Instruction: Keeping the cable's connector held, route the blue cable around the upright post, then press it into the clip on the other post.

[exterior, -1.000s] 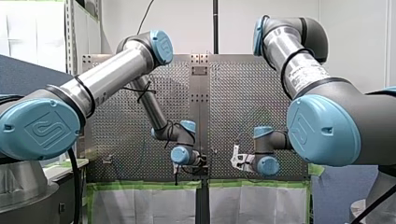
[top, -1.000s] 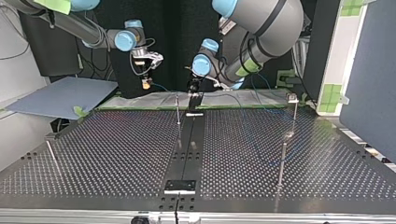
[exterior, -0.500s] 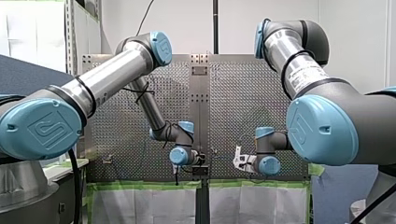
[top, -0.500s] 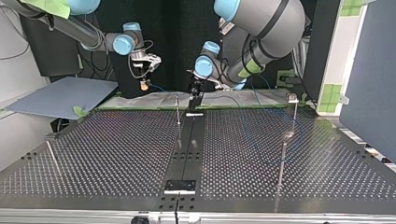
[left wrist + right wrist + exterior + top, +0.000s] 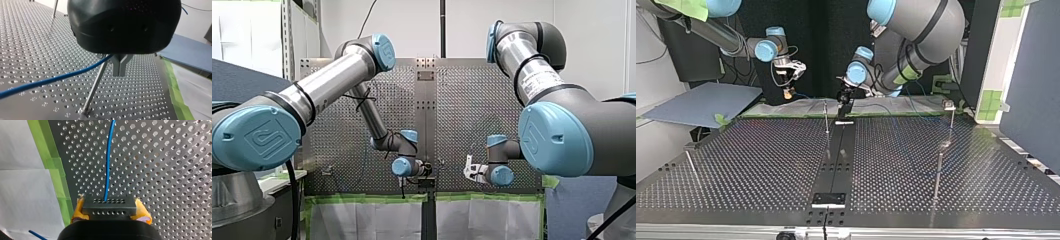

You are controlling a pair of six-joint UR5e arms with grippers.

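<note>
In the right wrist view my right gripper (image 5: pixel 110 213) has its yellow pads (image 5: pixel 78 207) shut on a black connector block (image 5: pixel 109 206). The blue cable (image 5: pixel 108 160) leaves the block and runs straight ahead over the perforated plate. My left gripper (image 5: pixel 120 67), black with metal fingers, is shut, and the blue cable (image 5: pixel 50 80) comes out at the fingers' base and trails off to one side. A thin upright post (image 5: pixel 95 87) stands just under and behind those fingers. In the top view my left gripper (image 5: pixel 843 97) hovers by the middle post (image 5: pixel 826 117), and my right gripper (image 5: pixel 787 91) hangs off the table's far edge.
A taller post (image 5: pixel 952 122) with a clip (image 5: pixel 949 105) on top stands at the top view's right, with another post (image 5: pixel 937 175) nearer the camera. A short post (image 5: pixel 691 167) leans at the left. Green tape (image 5: pixel 56 172) marks the plate's edge.
The two grippers have drifted slightly apart: my right one toward the top view's left with the connector, my left one a little lower by the middle post.
</note>
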